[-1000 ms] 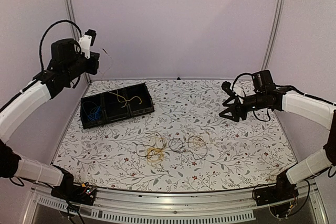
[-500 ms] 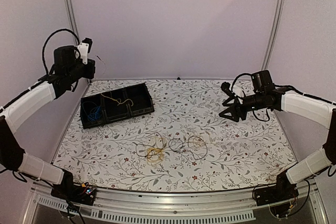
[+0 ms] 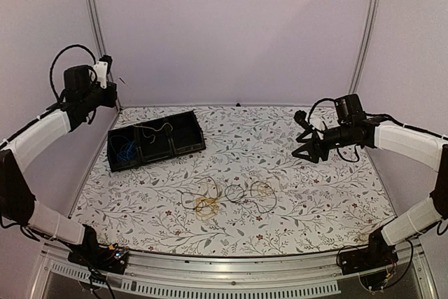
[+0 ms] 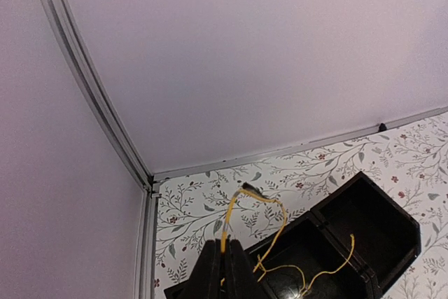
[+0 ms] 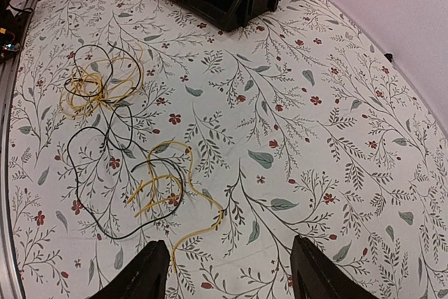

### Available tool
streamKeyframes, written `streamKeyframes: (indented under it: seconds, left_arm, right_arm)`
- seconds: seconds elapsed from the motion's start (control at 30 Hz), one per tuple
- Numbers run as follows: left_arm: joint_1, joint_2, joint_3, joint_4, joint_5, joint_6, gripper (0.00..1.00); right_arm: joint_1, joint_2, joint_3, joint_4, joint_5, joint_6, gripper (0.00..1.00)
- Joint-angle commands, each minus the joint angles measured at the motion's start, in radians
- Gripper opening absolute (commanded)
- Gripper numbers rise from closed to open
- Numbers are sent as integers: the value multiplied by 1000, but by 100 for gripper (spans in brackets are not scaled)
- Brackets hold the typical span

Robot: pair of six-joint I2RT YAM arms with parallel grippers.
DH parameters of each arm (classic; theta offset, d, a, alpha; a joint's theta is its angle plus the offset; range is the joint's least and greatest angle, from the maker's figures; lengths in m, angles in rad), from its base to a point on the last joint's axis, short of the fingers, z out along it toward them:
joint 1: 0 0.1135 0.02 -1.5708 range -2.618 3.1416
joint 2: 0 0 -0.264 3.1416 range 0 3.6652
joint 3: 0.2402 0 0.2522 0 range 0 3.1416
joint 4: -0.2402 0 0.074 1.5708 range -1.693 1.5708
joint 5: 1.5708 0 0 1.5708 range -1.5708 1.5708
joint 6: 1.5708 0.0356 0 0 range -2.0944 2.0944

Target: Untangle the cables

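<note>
My left gripper (image 3: 113, 77) is raised over the table's far left corner, shut on one end of a thin yellow cable (image 4: 241, 204). In the left wrist view that cable arches up from the gripper (image 4: 225, 248) and drops into the middle compartment of the black tray (image 4: 404, 237). A blue cable (image 3: 124, 149) lies in the tray's left compartment. Yellow and black cables (image 3: 207, 202) lie in tangled loops mid-table, with another yellow and black loop (image 3: 260, 191) to their right. My right gripper (image 3: 306, 149) hovers open above the right side, beyond the loose yellow cable (image 5: 183, 194), with nothing between its fingers (image 5: 150, 271).
The black three-compartment tray (image 3: 158, 152) sits at the back left, close to the left wall rail (image 4: 84, 82). White walls close off the back and both sides. Floral cloth (image 5: 336, 138) covers the table.
My left gripper has swung left toward the corner, dragging the yellow cable's trailing part leftward in the tray. The right arm has barely moved.
</note>
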Motion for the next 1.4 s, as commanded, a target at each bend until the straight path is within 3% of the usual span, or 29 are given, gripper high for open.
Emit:
streamKeyframes:
  seconds: [0.0, 0.1, 1.37]
  left_arm:
    - [17, -80, -30, 99, 295, -41, 0]
    - [17, -91, -45, 134, 366, -89, 0]
    - [115, -128, -85, 125, 332, -87, 0]
  right_arm:
    - [0, 13, 12, -20, 5, -19, 63]
    - [1, 13, 12, -24, 3, -21, 63]
    - [1, 28, 18, -38, 17, -30, 62]
